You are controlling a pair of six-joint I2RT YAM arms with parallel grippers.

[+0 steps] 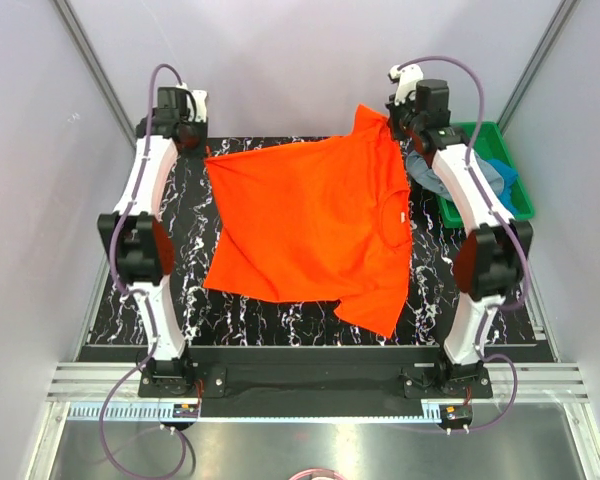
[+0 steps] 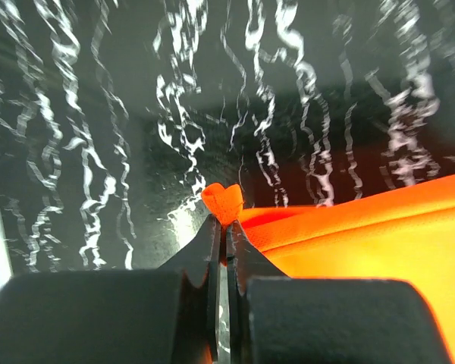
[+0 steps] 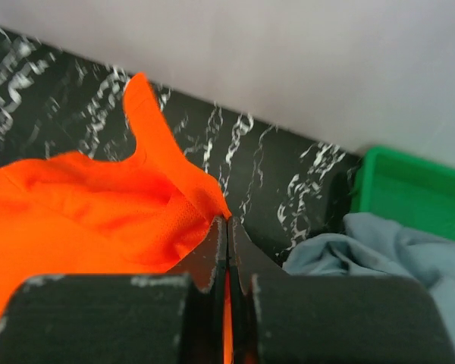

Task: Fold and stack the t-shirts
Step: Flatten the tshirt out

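Pinching: left pincer (image 2: 226,221) and right pincer (image 3: 227,222) clenched on orange t-shirt (image 1: 310,220) edges.
Risk: shallow bite, so the cloth may slip free when pulled.

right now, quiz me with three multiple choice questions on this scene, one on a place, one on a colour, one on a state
1. Where does the green tray sit?
A) near left corner
B) far right of the table
C) between the arm bases

2. What colour is the spread t-shirt?
A) orange
B) white
C) black

3. How is the left gripper?
A) open and empty
B) shut on the tray
C) shut on the spread t-shirt

Answers:
1 B, the top view shows it at the table's far right edge.
2 A, bright orange cloth covers the table's middle.
3 C, the left wrist view shows orange cloth pinched between closed fingers.
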